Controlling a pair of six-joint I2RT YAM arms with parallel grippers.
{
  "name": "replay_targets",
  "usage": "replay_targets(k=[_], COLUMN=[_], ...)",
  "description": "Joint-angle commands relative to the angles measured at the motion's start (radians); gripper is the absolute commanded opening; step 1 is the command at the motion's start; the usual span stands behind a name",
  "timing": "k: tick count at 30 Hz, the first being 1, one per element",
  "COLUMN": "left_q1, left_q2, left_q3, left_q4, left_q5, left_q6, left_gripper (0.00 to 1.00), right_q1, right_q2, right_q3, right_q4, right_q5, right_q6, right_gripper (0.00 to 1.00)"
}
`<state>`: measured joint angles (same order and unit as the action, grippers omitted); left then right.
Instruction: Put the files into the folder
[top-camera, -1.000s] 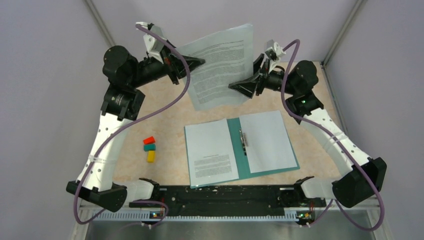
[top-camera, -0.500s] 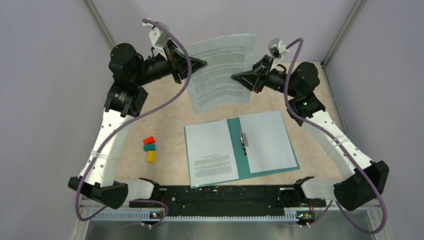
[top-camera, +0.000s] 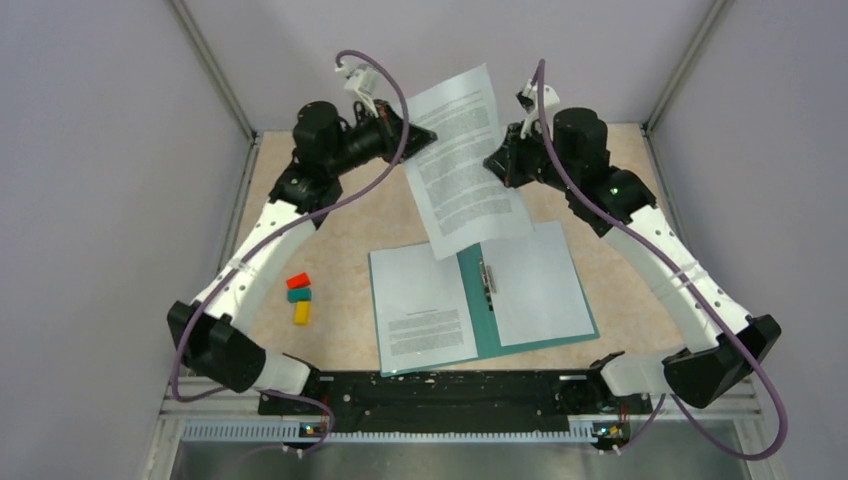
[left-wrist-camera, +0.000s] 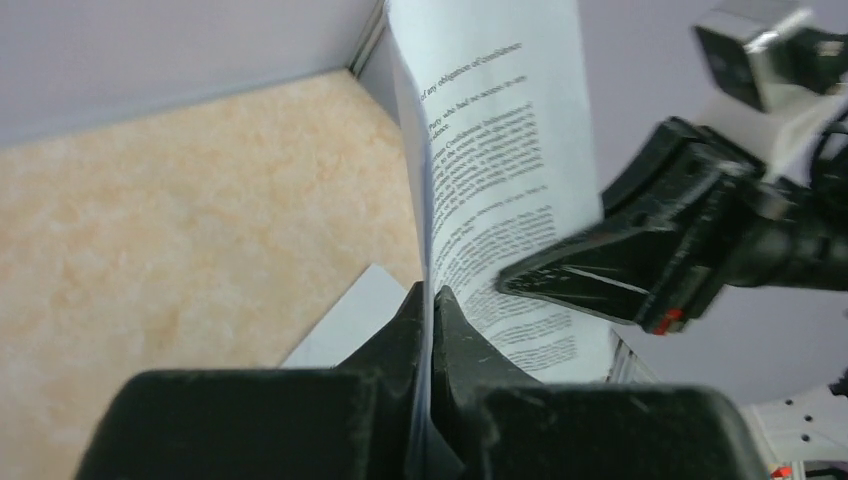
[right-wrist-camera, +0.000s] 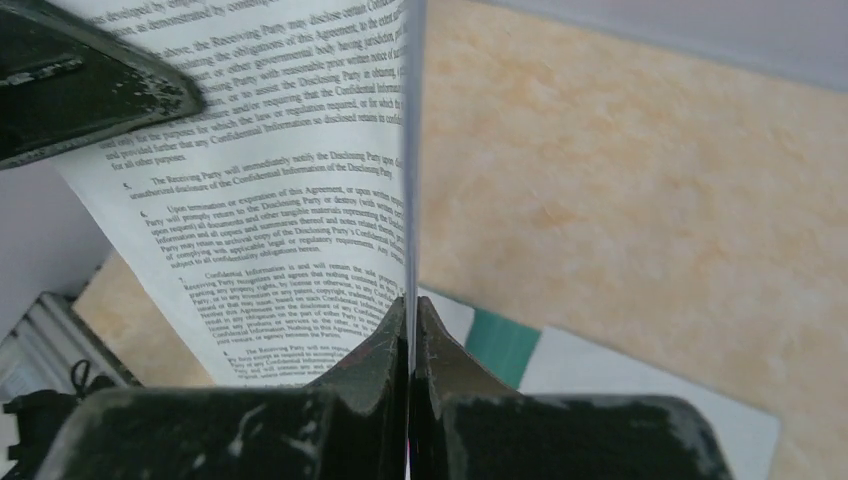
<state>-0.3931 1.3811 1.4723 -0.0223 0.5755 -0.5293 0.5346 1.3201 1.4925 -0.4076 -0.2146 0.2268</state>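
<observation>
Files: one printed sheet (top-camera: 462, 160) hangs in the air over the far half of the table (top-camera: 340, 225), held by both arms. Loose sheets (top-camera: 420, 300) already lie on the open leaves of the folder (top-camera: 478, 325), one on each side of the fastener strip (top-camera: 487, 278).

Left gripper (top-camera: 418, 138): jaws pinched tight on the sheet's left edge. The wrist view shows paper rising from between the tips.
Right gripper (top-camera: 493, 160): clamped on the opposite edge, with paper likewise trapped between its tips.

Change: a second ago the right jaws stood apart beside that edge; they have since closed on it. The left arm has swung inward. The sheet has turned from a broad slant to a steeper, narrower hang. In the top view its lower corner now overlaps the folder's far edge near the spine.

Meaning: the two-handed hold looks established, so the carry can start. Likely next step: lower the sheet and square it onto a leaf. Risk: the paper may buckle if the grippers converge.

Coloured blocks (top-camera: 298, 298) sit left of the folder, well apart from it.
</observation>
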Motion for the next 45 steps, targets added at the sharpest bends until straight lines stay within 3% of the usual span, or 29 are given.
replay_targets(k=[1, 4, 11, 26, 31, 37, 45], left_q1=[-0.083, -0.139, -0.219, -0.344, -0.357, -0.365, -0.363], left_q2=[0.106, 0.195, 0.439, 0.651, 0.677, 0.69, 0.623], left_q3=[-0.086, -0.107, -0.056, -0.026, -0.058, -0.065, -0.087], left_q4=[0.087, 0.127, 0.186, 0.284, 0.32, 0.311, 0.24], left_q5=[-0.104, -0.131, -0.139, -0.258, -0.306, -0.368, -0.515], left_q6=[-0.108, -0.136, -0.185, -0.204, -0.198, -0.179, -0.126], left_gripper=[0.0, 0.0, 0.0, 0.0, 0.1, 0.15, 0.42], right_q1=[0.007, -0.011, -0.191, -0.264, -0.283, -0.284, -0.283], right_q2=[-0.015, -0.053, -0.144, -0.033, 0.014, 0.052, 0.064], right_q3=[-0.024, -0.146, -0.435, -0.533, -0.574, -0.568, -0.56], right_q4=[-0.296, -0.327, -0.295, -0.266, -0.213, -0.201, -0.191], right_q5=[0.261, 0.345, 0.328, 0.446, 0.47, 0.5, 0.441], right_q6=[-0.022, 0.01, 0.064, 0.024, -0.011, -0.039, -0.081], right_gripper=[0.0, 0.0, 0.0, 0.0, 0.0, 0.0, 0.0])
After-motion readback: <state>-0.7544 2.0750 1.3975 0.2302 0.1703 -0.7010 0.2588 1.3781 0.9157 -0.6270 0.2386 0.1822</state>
